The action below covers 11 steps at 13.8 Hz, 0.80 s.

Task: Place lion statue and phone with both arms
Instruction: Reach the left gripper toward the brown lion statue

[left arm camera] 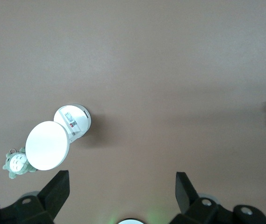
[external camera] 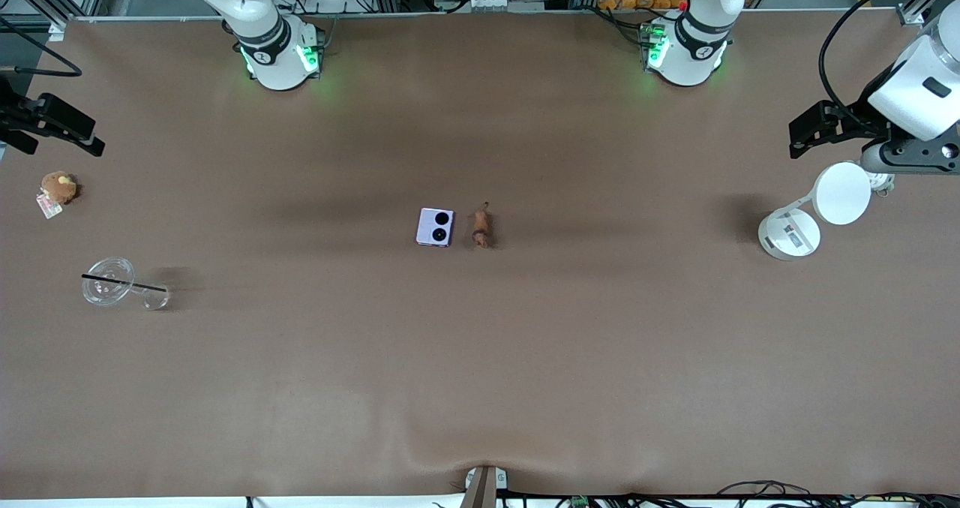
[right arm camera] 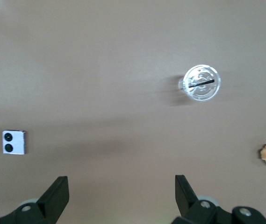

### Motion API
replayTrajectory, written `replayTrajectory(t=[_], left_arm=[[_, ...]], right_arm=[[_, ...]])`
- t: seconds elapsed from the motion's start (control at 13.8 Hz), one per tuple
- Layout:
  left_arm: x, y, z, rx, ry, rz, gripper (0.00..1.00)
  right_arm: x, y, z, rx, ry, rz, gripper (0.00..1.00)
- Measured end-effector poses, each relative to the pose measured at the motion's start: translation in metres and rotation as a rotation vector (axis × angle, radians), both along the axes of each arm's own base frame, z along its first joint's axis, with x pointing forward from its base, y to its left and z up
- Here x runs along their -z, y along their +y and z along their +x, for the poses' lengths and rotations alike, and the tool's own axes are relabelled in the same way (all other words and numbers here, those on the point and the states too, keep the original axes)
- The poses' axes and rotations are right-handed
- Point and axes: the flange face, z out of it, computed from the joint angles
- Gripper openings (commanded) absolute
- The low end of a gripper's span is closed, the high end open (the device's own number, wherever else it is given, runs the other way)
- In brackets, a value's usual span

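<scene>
So both my arms are parked out at the table's ends. My left gripper (left arm camera: 118, 186) hangs over the left arm's end, fingers (left arm camera: 55, 189) spread wide with nothing between them. My right gripper (right arm camera: 118, 189) hangs over the right arm's end, also spread wide and empty. In the front view only my right claw is partly cut off by the frame edge, and the wrist views show the fingers up close.

The phone (external camera: 435, 227) lies flat mid-table, lenses up on the side facing the lion (external camera: 481, 227), which sits just beside it toward the left arm's end. There's a narrow gap between them, not touching. The lion is tiny, and I can't tell whether it's standing or on its side. In my left wrist view it's only a sliver at the frame edge; in my right wrist view it's half cut off next to the phone.

Near my left claw there's a white lamp (external camera: 791, 230) with a round head, and a grey-green toy (left arm camera: 17, 163) peeking out beside it, mostly hidden in the front view. Toward the right arm's end there's a clear cup (external camera: 109, 281) with a black straw, standing upright, and a tan plush (external camera: 58, 187) with a tag.
</scene>
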Motion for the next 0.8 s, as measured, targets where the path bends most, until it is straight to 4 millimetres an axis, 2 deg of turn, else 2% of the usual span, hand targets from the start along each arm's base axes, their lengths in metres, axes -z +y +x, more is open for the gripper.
replayTrajectory(t=[0.43,0.65,0.8], left_arm=[[0.006,-0.004,0.002,0.001,0.018,-0.041,1.0],[0.031,-0.012,0.012,0.009,0.071,-0.076,1.0],[0.057,-0.03,0.022,0.038,0.12,-0.09,1.0]], right_arm=[[0.004,-0.001,0.006,-0.048,-0.009,-0.016,1.0],[0.008,-0.001,0.009,-0.047,-0.007,-0.017,1.0],[0.01,-0.002,0.011,-0.046,-0.004,-0.016,1.0]])
